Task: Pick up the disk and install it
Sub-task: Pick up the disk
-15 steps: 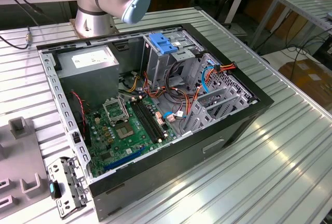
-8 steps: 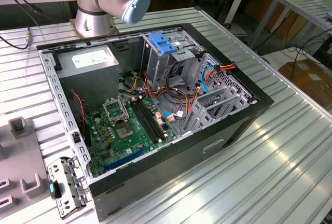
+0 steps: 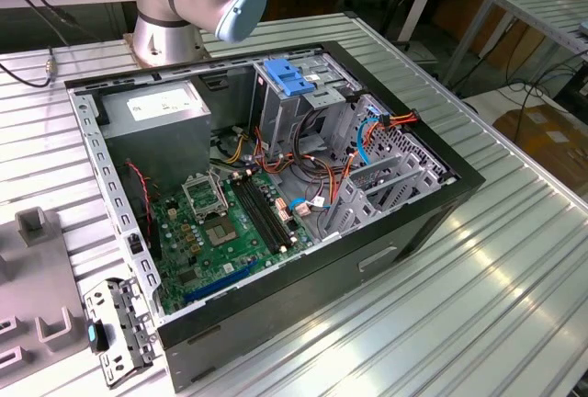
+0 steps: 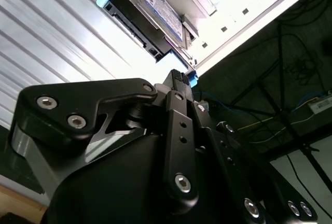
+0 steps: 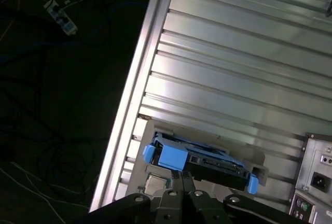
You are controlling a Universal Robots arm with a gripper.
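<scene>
Off to one side of my fingers the floor drops away, dark and strewn with cables point(image 5: 57, 146), and the table point(image 5: 233, 53) ends not far from where I hover. Just inside that edge sits a grey holder plate point(image 5: 155, 130), and the disk point(image 5: 207, 164) rests on it directly beyond my fingertips point(image 4: 179, 79). Further along, past the disk's far end, stands a grey panel with a power socket point(image 5: 316, 175).

My gripper point(image 5: 181, 176) is drawn narrow in the first wrist view. The two fingers lie side by side with only a seam between them, and nothing is held. I cannot tell whether the tips touch the disk's near edge or hang just short of it.

The risk I see is that, closed like this, I would butt the dark edge instead of straddling it and shove the disk off its plate toward the nearby drop. A grip taken close to one blue end could also let it tilt or flex the plastic rail.

The disk point(image 4: 155, 11) turns a dark edge toward me, capped in blue at both ends, with its labelled face showing in the second wrist view. I judge that its long axis runs crosswise to my fingers, in line with the table's ribs. One blue end points at the table edge, the other at the socket panel.
</scene>
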